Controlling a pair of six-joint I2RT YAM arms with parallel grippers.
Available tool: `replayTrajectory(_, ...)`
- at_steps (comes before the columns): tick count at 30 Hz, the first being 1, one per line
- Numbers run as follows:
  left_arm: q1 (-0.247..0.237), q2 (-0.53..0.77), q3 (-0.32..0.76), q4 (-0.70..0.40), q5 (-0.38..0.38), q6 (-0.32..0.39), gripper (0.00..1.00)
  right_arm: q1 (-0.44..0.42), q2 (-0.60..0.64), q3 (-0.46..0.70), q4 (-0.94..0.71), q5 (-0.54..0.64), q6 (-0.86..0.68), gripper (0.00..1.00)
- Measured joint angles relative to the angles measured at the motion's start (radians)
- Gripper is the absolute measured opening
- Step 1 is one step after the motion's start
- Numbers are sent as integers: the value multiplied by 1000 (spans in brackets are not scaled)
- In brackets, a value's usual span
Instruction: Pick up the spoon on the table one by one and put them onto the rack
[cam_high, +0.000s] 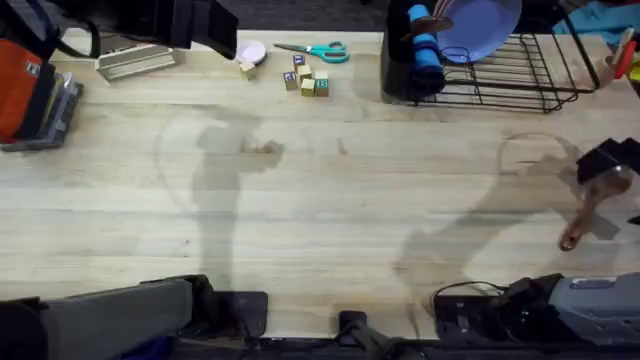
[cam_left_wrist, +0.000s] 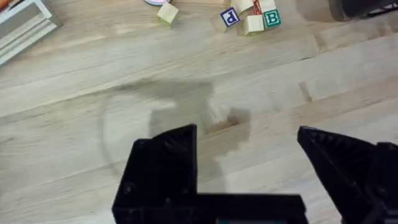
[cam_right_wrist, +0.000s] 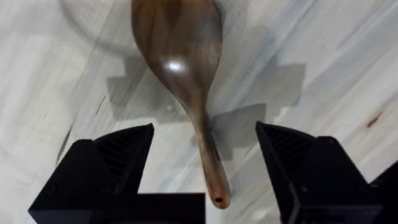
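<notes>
Here, nearest first:

Right gripper (cam_right_wrist: 202, 162): fingers spread wide, nothing between the pads yet; it hangs just over the dark spoon at the table's right edge. In the overhead view the right gripper (cam_high: 608, 165) sits over the spoon's bowl end.

Dark spoon (cam_right_wrist: 183, 68): reddish-brown wood, lying flat on the table (cam_right_wrist: 323, 56). Its slim handle runs down between the two open fingers, with the bowl out ahead of them. From above, the spoon (cam_high: 585, 215) lies slanted, its handle tip pointing toward the arm's base.

Handling: likely light, stiff and hard, with a polished sheen that may let it slip or pivot in the pads. Breakage looks unlikely.

Where to hold: the handle just behind the bowl seems best, near the balance point, and it already lies between the fingers. The handle is thin and flat on the wood, so the tips must come down close to the surface.

Left gripper (cam_left_wrist: 249, 168): fingers apart and empty, poised over bare planks in the left half of the table.

Lettered blocks (cam_high: 305, 80): scattered toward the far side, well apart from the spoon.

Rack (cam_high: 520, 75): black wire, at the far right, carrying a lavender plate (cam_high: 485, 25) and a blue cup (cam_high: 425, 50); well apart from the spoon.
</notes>
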Motion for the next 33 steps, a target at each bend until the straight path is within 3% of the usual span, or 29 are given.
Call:
replayTrajectory(7,0,0,0,-7,0,0,993,0,86,1,34,-18,5,992)
replayTrajectory(17,0,0,0,-7,0,0,993,-9,114,26,25,-59,3,961)
replayTrajectory(19,0,0,0,-7,0,0,993,-9,116,26,25,-73,6,828)
replayTrajectory(27,0,0,0,-7,0,0,993,-8,116,32,16,-68,11,71)
replayTrajectory(33,0,0,0,-7,0,0,993,-7,115,33,9,-71,14,44)
